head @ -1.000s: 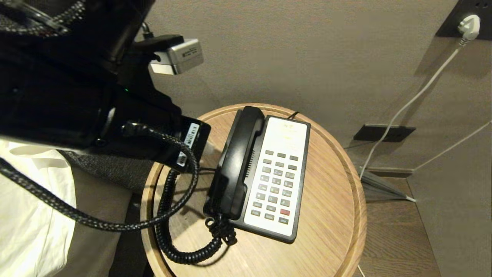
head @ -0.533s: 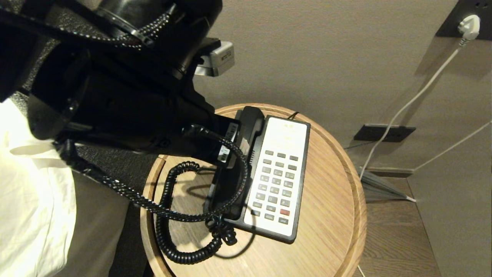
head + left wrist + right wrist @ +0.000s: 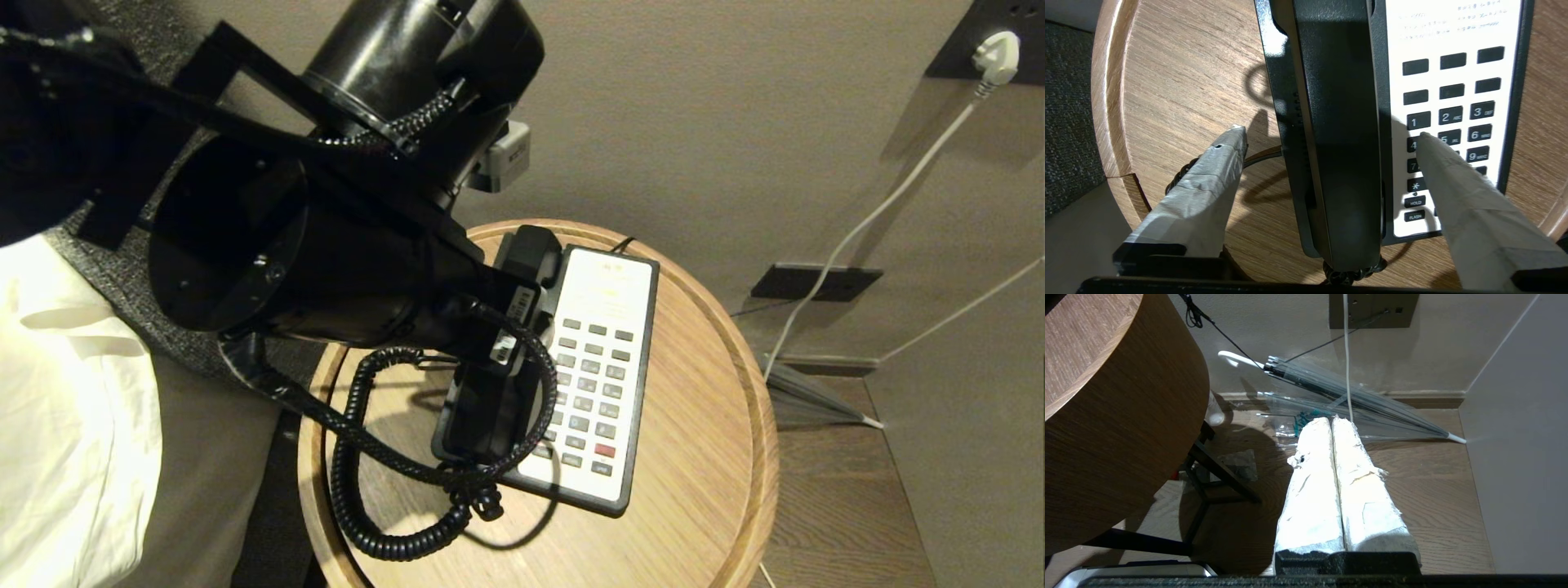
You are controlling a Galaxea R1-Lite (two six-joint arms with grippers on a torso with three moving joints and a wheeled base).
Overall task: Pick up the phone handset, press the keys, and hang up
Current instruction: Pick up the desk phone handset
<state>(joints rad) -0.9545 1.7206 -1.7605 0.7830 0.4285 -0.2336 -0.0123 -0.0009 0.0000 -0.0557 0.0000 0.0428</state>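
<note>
Black phone handset (image 3: 1335, 134) sat cradled between wide-spread left hand (image 3: 1331, 139) fingers; keypad-side fingertip (image 3: 1427, 143) overlapped keys (image 3: 1453, 118), risked stray press; right hand (image 3: 1333, 424) pressed together

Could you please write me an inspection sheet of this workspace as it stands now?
Surface: round wooden table, raised rim.
Job's things: phone handset lies in the phone base; keys partly hidden by the arm.
Clutter: nothing seen on the table.
Grippers: left claw open, fingers either side of the handset, not touching; right claw shut, low beside the table.
Cables: coiled cord loops over the tabletop; white cable runs to a wall plug.
Surroundings: clear umbrella on the floor, white bedding.
</note>
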